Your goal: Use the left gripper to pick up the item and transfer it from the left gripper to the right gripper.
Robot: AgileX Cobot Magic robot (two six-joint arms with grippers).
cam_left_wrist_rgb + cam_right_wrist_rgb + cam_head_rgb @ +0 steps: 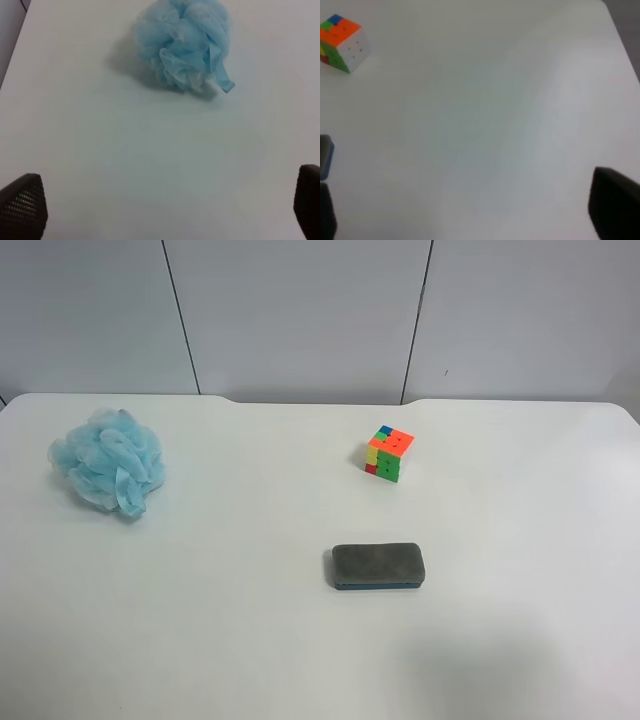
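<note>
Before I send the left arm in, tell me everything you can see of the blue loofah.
The loofah is a fluffy ball of gathered light-blue mesh, ruffled and soft-looking. A flat ribbon loop of the same blue trails loose from one side. It rests on the white table, near the edge at the exterior high view's left. Only the table touches it; the left end effector is open and short of it.

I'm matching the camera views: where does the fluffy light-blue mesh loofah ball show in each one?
Exterior high: the fluffy light-blue mesh loofah ball lies at the picture's left, on the white table.
Left wrist: ahead of the spread left fingers.
Right wrist: not in it.
Shared landmark: the white table, in all three.
</note>
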